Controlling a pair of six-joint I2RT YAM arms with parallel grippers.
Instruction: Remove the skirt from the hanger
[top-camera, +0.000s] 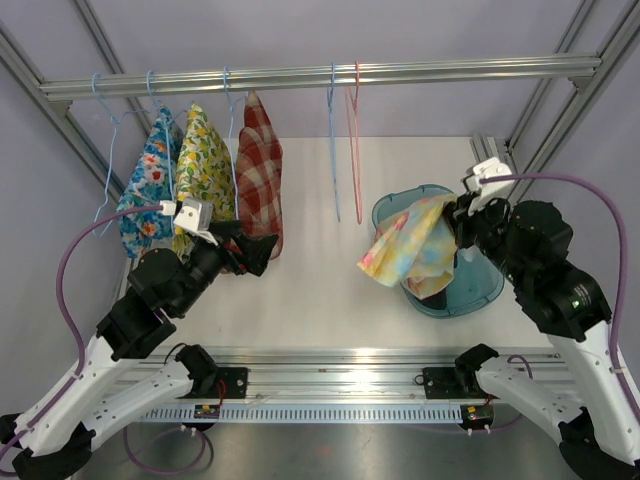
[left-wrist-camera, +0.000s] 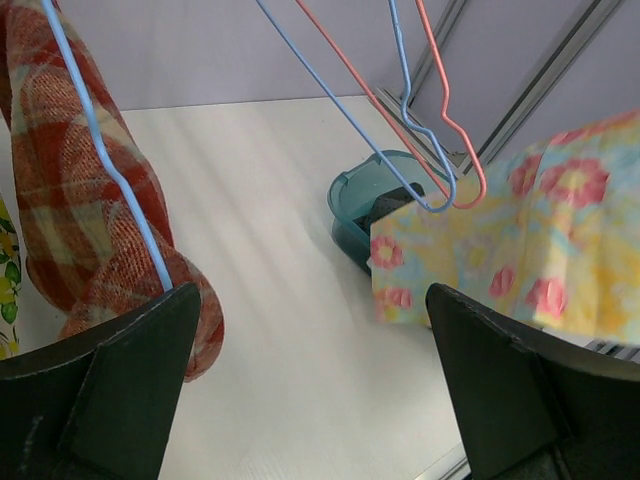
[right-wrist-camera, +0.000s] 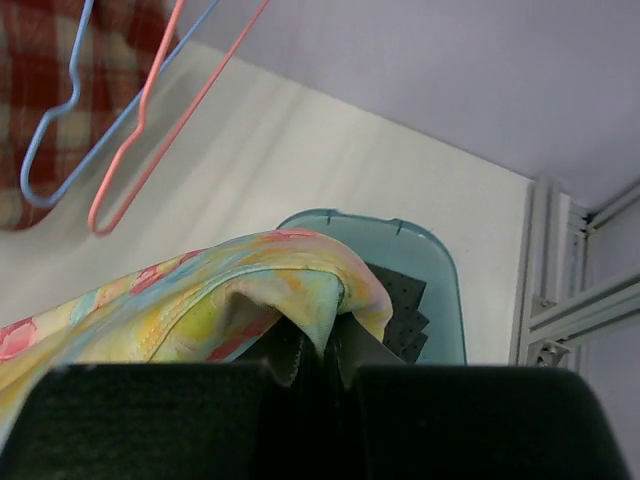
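A pastel yellow, pink and blue floral skirt (top-camera: 410, 245) hangs free of any hanger, in the air above a teal bin (top-camera: 480, 296). My right gripper (top-camera: 462, 222) is shut on a fold of the skirt (right-wrist-camera: 200, 290) above the bin (right-wrist-camera: 440, 290); its jaws (right-wrist-camera: 325, 345) pinch the cloth. Two bare hangers, blue (top-camera: 333, 150) and pink (top-camera: 355, 140), hang from the rail. My left gripper (top-camera: 255, 250) stands open with nothing in it (left-wrist-camera: 310, 300), in front of a red plaid garment (left-wrist-camera: 90, 200) on a blue hanger (left-wrist-camera: 110, 170).
A lemon-print garment (top-camera: 205, 165) and a blue floral one (top-camera: 150, 180) hang at the rail's left beside the plaid one (top-camera: 260, 170). Dark perforated pieces (right-wrist-camera: 400, 300) lie in the bin. Metal frame posts stand at the back right.
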